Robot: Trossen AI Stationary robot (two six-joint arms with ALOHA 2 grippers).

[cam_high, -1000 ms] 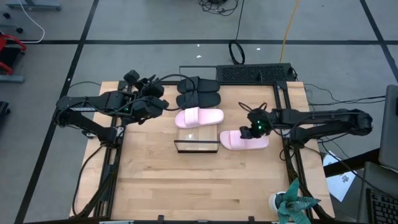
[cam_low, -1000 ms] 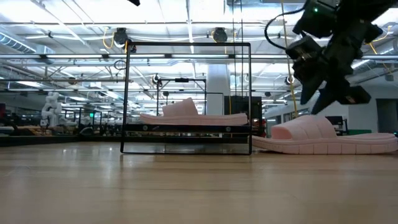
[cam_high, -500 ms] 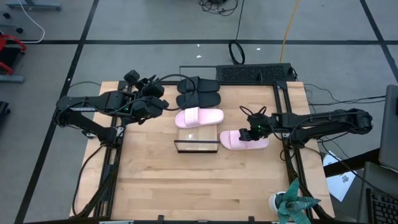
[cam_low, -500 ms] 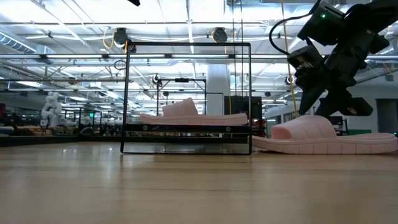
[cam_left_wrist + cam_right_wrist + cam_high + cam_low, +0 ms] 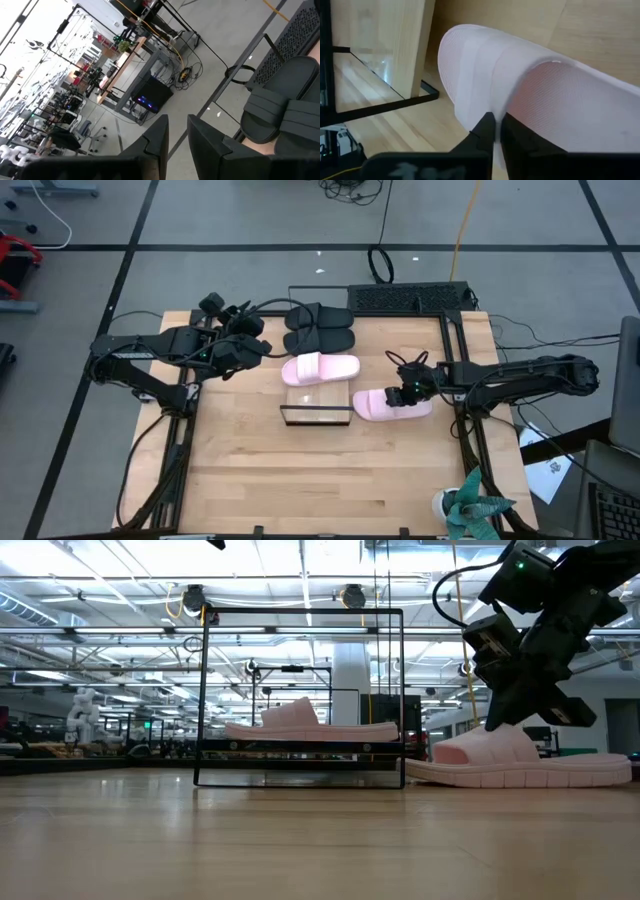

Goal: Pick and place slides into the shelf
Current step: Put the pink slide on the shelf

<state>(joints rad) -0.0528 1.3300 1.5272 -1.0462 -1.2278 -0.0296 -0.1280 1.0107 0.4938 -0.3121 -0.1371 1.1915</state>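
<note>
Right gripper (image 5: 403, 393) pinching the strap of a pink slide (image 5: 392, 405)

This slide lies on the table (image 5: 300, 470), just beside the shelf (image 5: 316, 416). The left gripper (image 5: 262, 348) hovers near the black slides (image 5: 319, 328), fingers slightly apart, holding nothing.

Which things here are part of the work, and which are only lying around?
Job: pink slide gripped by right gripper; pink slide on shelf; black slides; shelf; left gripper, waiting.

Lying about: plant; keyboard.

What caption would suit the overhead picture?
Right claw shut on a pink slide beside the shelf, where its mate already sits.
</note>
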